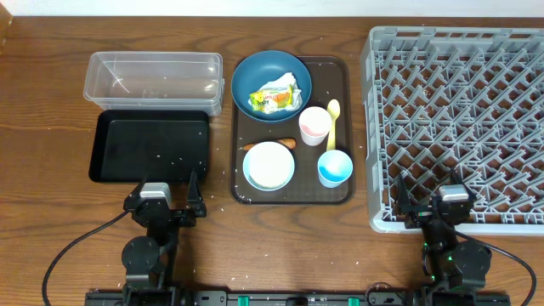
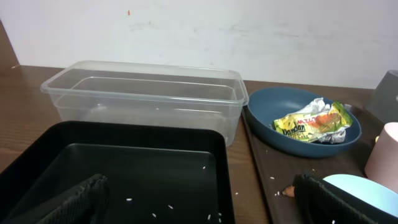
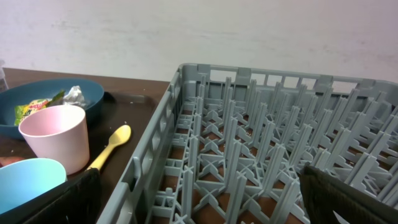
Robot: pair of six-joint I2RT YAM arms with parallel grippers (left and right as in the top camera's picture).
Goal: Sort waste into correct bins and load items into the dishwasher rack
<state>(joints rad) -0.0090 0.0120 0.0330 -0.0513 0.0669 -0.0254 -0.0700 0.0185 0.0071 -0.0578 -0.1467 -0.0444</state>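
A yellow-green and white wrapper (image 1: 272, 99) (image 2: 311, 124) lies in the large dark blue bowl (image 1: 272, 75) (image 2: 273, 106) on the brown serving tray. The small pale blue bowl (image 1: 269, 165) holds white rice. An orange carrot (image 1: 285, 144) lies behind it. The pink-and-white cup (image 1: 314, 125) (image 3: 56, 140), light blue cup (image 1: 335, 167) (image 3: 28, 183) and pale yellow spoon (image 1: 332, 124) (image 3: 112, 146) stand at the tray's right. The clear tub (image 1: 153, 78) (image 2: 143, 99) and black tray (image 1: 151, 146) (image 2: 124, 168) lie left. The grey rack (image 1: 459, 119) (image 3: 267, 149) is right. My left gripper (image 1: 167, 197) (image 2: 199, 211) is open above the black tray's near edge. My right gripper (image 1: 452, 202) (image 3: 199, 205) is open over the rack's near left corner.
The dark brown serving tray (image 1: 340, 191) sits between the bins and the rack. Stray rice grains lie on the black tray, the wood table (image 1: 51, 170) and the serving tray. A pale wall stands behind the table in both wrist views.
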